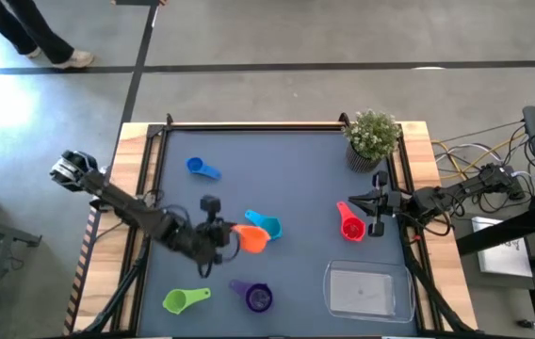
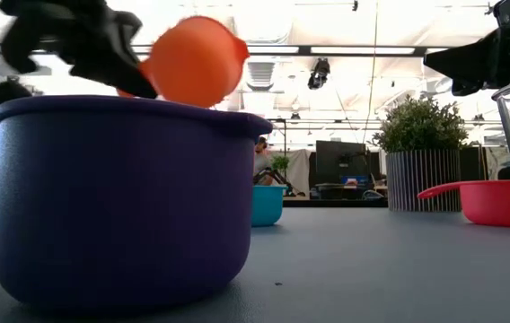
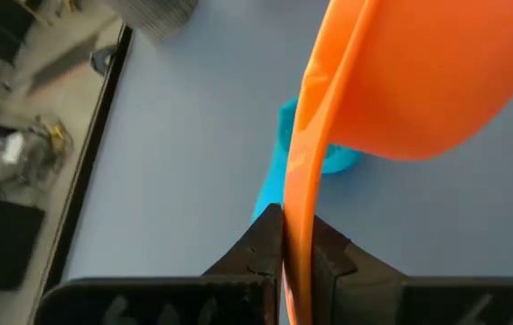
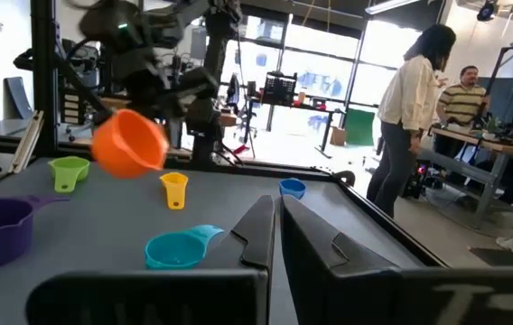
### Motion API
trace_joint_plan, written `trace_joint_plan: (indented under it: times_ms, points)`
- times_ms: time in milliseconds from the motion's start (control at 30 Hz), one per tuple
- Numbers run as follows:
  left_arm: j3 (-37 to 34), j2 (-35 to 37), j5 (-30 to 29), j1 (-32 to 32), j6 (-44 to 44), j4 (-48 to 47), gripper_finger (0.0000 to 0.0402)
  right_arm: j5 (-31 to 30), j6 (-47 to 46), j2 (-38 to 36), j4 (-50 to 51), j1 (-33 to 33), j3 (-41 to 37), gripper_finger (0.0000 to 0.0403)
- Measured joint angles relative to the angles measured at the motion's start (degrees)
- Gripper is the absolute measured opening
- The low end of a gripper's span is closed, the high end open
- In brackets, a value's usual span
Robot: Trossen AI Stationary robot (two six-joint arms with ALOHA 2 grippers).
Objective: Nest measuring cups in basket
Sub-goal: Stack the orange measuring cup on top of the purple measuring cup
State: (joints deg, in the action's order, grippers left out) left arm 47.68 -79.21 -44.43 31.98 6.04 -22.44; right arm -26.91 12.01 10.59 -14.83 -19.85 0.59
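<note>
Starting at your left, the green cup (image 1: 184, 300) is sitting near the front edge, and the small blue cup (image 1: 202, 169) is lying farther back. Your left gripper (image 1: 218, 239) is pinching the orange cup (image 1: 252, 239) by its flat handle, fingers (image 3: 258, 246) closed tight on it, and is holding it lifted clear of the table (image 1: 296, 179). The teal cup (image 1: 264, 224) is resting just beyond the orange one, and the purple cup (image 1: 256, 297) is sitting in front of it. To the right, the red cup (image 1: 350, 224) is lying just beside your right gripper (image 1: 372, 208), whose fingers are pressed together on nothing. The clear basket (image 1: 369, 291) is waiting at the near right corner, with no cup inside it.
</note>
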Motion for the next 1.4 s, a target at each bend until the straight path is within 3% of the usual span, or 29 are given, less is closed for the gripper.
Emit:
trace_joint_plan:
  times_ms: [367,800,1100,1400]
  points:
    - [6.5,-12.63,-4.35,10.16,2.56,0.44,0.0,0.01,0.0,0.0,0.0,0.0,0.0,0.0013]
    - [19.82,-26.04,-6.04,13.57,2.53,-5.52,0.0,0.01,0.0,0.0,0.0,-0.01,0.01,0.0013]
    - [20.87,-27.75,-6.07,13.75,5.85,-7.52,0.0002,0.01,0.0,0.02,0.0,-0.01,0.01,0.0013]
    - [21.0,-27.75,-2.11,13.97,6.12,-7.64,0.0044,0.0,0.0,0.04,0.0,0.01,0.0,0.0013]
